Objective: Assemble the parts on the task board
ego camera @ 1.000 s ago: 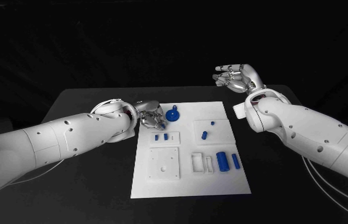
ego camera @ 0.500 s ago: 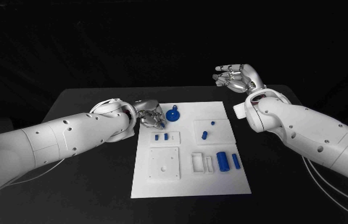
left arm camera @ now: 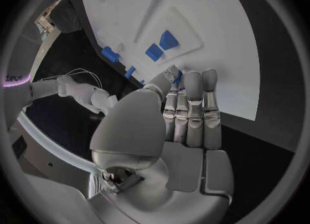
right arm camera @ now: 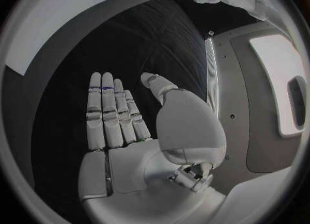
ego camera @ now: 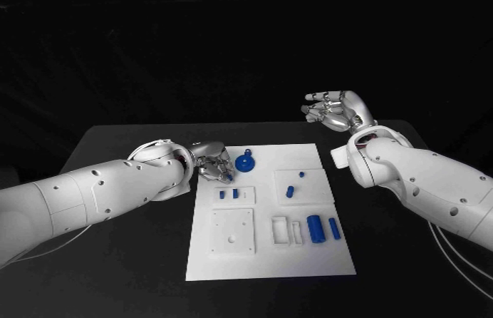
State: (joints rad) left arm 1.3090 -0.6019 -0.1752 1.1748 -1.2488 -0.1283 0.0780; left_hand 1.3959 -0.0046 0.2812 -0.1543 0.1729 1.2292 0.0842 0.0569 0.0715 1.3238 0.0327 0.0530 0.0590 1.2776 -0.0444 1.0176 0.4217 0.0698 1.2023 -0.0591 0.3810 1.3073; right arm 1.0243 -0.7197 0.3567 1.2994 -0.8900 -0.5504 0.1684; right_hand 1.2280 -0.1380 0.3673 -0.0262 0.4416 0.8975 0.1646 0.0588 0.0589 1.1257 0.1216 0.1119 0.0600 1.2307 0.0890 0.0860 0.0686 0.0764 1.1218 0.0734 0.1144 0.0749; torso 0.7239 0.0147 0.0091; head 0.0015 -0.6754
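Fingertips of the left hand point(ego camera: 211, 162) crowd the task board point(ego camera: 269, 261) at its far-left corner; any pinched part is hidden, grip unclear. Right hand point(ego camera: 337, 110) hovers far right, fingers apart, empty.

You'll spot barely any change — left robot hand point(ego camera: 213, 165) nudged a touch lower at the task board's point(ego camera: 269, 261) far-left corner, fingers slightly re-curled, nothing else moved.
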